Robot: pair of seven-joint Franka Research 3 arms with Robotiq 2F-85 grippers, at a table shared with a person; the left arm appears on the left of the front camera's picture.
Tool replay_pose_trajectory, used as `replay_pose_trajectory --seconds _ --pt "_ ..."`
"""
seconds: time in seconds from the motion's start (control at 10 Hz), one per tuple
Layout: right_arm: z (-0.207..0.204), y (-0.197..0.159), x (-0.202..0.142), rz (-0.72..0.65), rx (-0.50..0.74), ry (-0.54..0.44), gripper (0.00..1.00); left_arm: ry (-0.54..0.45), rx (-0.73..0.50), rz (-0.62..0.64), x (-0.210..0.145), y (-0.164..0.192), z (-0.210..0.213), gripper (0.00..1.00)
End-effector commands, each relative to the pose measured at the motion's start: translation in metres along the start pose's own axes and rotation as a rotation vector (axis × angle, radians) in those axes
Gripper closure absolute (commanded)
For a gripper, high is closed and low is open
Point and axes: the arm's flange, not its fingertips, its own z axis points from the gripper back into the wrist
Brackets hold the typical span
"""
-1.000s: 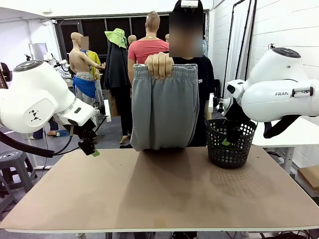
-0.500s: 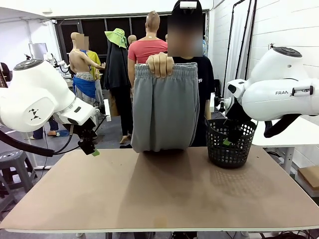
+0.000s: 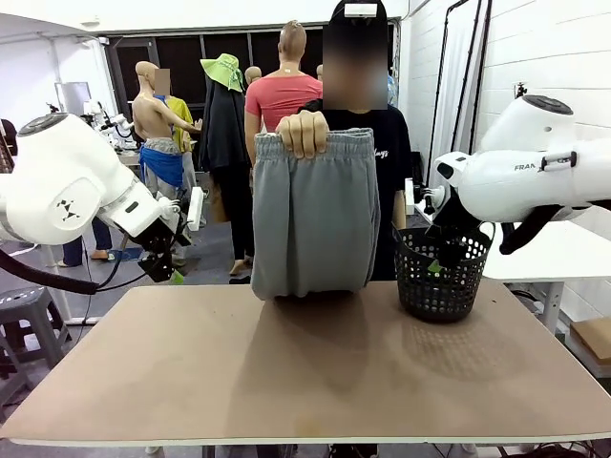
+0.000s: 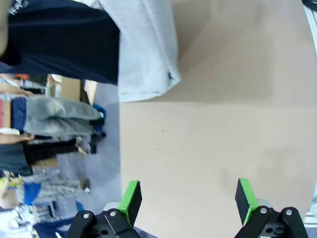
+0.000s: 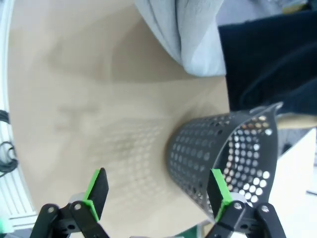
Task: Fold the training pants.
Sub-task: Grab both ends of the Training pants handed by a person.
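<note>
Left gripper [image 3: 164, 267] in the front view hangs near the far-left corner of the table [image 3: 305, 382]. Right gripper [image 3: 439, 262] sits by the far-right corner, low against the black mesh basket [image 3: 449, 291]. We can't read either jaw gap from here. At the middle of the far edge the person's hand [image 3: 304, 132] pinches the training pants [image 3: 313, 215] at the waistband and holds them up vertical, bottom end hanging just above the tabletop. Neither gripper touches cloth.

Left wrist view: left gripper [image 4: 187, 191] spread wide, nothing between the green pads [image 4: 131, 196], bare table under it. The pants' lower end [image 4: 148, 54] hangs well ahead, at the far edge.

Right wrist view: right gripper [image 5: 157, 186] also wide and empty. The basket [image 5: 218, 148] is just beside one pad, and the pants [image 5: 183, 34] are beyond it at the far edge.

Our read: the fold hasn't started and we're at the present/lay-down step. Next move needs the pants flat on the table, or each gripper reaching in to take a lower corner. The right arm has to clear the basket on the way.
</note>
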Motion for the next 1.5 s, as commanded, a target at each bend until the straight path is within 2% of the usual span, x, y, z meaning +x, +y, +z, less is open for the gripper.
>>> replay_pose_trajectory --seconds 0.0,0.1,0.3,0.6,0.7,0.8,0.9,1.2,1.4 --pt "-0.017 -0.017 -0.003 0.068 0.035 -0.161 0.0 -0.215 -0.005 -0.067 -0.012 0.011 -0.014 0.0" --pt "-0.017 -0.017 -0.005 0.071 0.063 -0.217 0.0 -0.277 -0.035 -0.069 -0.011 0.009 -0.017 0.0" --pt "-0.021 -0.014 -0.005 0.052 0.078 -0.293 0.0 -0.314 -0.026 0.026 -0.008 0.009 -0.024 0.0" --pt "-0.024 -0.009 -0.002 0.022 0.048 -0.41 0.0 -0.339 -0.003 0.072 0.002 0.011 -0.035 0.0" --pt "-0.026 -0.01 -0.001 0.002 0.042 -0.408 0.0 -0.325 0.008 0.106 0.004 0.014 -0.036 0.0" --pt "-0.024 -0.01 -0.002 -0.027 0.024 -0.356 0.0 -0.246 -0.004 0.165 0.006 0.015 -0.035 0.0" --pt "-0.016 -0.008 0.0 0.002 0.061 -0.381 0.0 -0.329 -0.024 0.095 0.002 0.008 -0.03 0.0" --pt "-0.015 -0.007 0.0 -0.014 0.055 -0.369 0.0 -0.3 -0.016 0.111 0.005 0.01 -0.033 0.0" --pt "-0.029 -0.018 0.004 -0.012 0.061 -0.457 0.0 -0.406 0.005 0.089 0.011 0.019 -0.049 0.0"
